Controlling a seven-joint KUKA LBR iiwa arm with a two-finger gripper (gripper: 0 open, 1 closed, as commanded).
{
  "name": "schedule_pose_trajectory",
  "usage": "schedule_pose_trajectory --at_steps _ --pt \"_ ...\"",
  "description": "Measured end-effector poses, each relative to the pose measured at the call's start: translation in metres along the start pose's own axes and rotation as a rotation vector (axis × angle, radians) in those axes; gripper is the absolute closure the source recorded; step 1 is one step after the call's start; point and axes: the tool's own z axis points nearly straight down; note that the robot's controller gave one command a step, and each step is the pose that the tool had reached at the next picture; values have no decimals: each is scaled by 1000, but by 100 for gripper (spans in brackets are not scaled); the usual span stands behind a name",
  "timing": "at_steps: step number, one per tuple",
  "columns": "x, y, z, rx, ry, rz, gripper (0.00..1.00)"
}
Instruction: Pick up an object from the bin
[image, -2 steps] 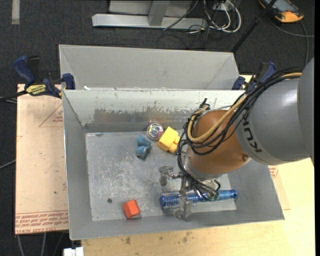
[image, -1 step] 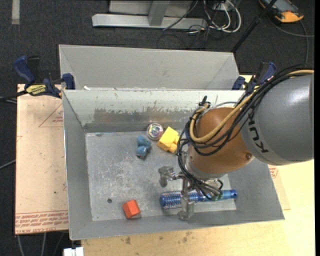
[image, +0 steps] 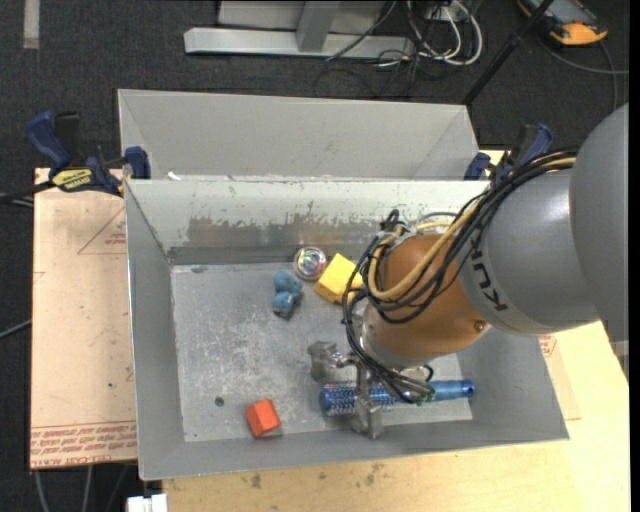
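Directly beneath gripper, bristly blue brush

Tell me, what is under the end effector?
A blue brush-like thing lies under the end effector, near the bin's front wall. Its bristly end and its handle tip show; its middle is covered. The arm's orange cover hides the floor behind.

The orange wrist cover hides one corner of the yellow block at its upper left (the small shiny thing beside that is too small to identify), the pincer below it covers the blue brush mid-length, and the grey arm right of it runs off the edge.
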Motion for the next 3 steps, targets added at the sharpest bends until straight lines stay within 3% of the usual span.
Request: schedule_pose_trajectory --at_steps 1,2,3 --pt "-2 0 -1 0 -6 3 0" --pt "0 0 1 -2 0 3 100" --pt "-4 0 -120 -3 11 5 100"
